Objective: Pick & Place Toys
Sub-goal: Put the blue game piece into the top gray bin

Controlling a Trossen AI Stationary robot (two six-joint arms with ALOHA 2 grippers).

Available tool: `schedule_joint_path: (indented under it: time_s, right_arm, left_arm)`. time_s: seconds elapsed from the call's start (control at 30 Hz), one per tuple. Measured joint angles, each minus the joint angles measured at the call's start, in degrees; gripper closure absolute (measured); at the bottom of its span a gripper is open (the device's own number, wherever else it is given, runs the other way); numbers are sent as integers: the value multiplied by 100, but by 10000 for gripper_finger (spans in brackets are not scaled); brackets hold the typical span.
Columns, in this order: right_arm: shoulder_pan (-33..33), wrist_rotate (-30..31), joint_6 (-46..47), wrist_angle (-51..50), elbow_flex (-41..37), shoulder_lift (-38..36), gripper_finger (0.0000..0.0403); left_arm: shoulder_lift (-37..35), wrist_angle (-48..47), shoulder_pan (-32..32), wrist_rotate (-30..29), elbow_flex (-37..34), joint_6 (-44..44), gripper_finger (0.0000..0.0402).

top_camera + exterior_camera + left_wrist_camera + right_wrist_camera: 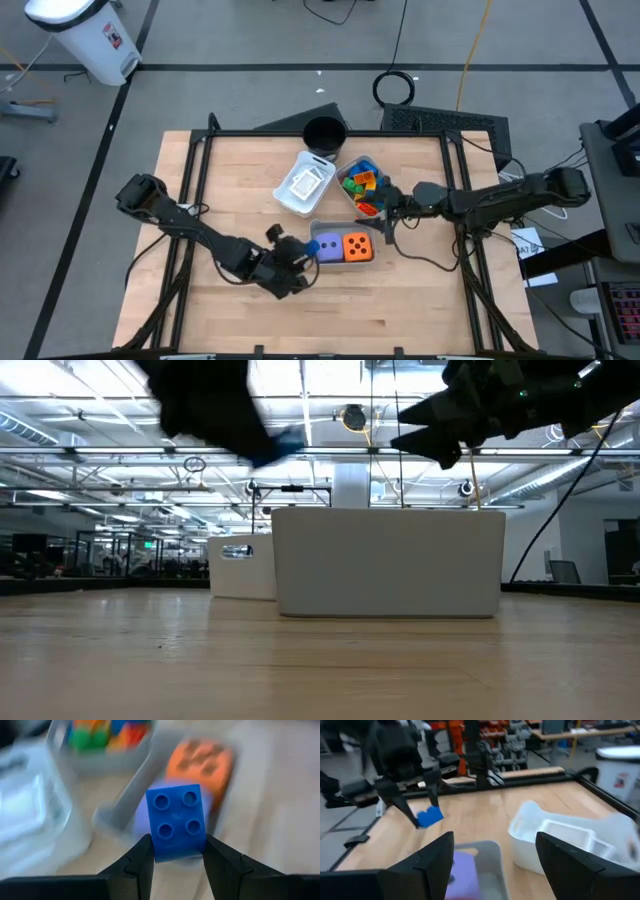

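High view: left gripper (pixel 303 256) sits near the table's front, just beside the grey tray (pixel 342 229) that holds the purple die (pixel 327 248) and orange die (pixel 358 247). A spot of blue shows at its tip. Right gripper (pixel 383 207) hangs over the gap between that tray and the tray of mixed blocks (pixel 361 186). White tray (pixel 304 183) holds flat white tiles; black cup (pixel 324 133) stands behind.

Low view: both arms are up off the table; a blur of blue shows under the left arm. Tray walls hide all contents here.

Left wrist view: the fingers are clamped on 1 blue block (pixel 176 821), 4 studs facing the camera, held clear of the table, with the dice tray beyond. This view shows the grip itself closest.

Right wrist view: the right gripper's fingers (pixel 427 865) stand wide apart, holding nothing. It alone shows the blue block from the side, in the air above the wood.

Step in hand, by my reading: carry, pick done. Next move calls for passing the block to the right gripper. Which tray it is meant for after that I cannot tell.
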Motion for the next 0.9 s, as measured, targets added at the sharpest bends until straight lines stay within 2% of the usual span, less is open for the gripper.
schedule_joint_path:
  time_s: [0.2,0.27,0.4,0.47,0.7,0.9]
  right_arm:
    - [248,-129,-51,1562,0,953,146]
    - [309,-284,-56,1936,-2,1220,138]
    - [349,-1023,-52,2607,0,1677,114]
    - [344,-1061,12,2927,21,1876,103]
    - [452,-1290,12,2992,463,2438,91]
    - [492,-1308,-30,2987,671,2602,123]
  left_arm:
    - [-7,1512,259,-5,65,1574,258]
    - [-7,1728,369,154,69,1765,258]
    - [-7,1918,539,295,69,1953,258]
    - [-7,2070,606,474,69,2043,258]
    - [-7,2147,714,671,69,2047,258]
    - [-7,2169,714,681,69,2042,258]
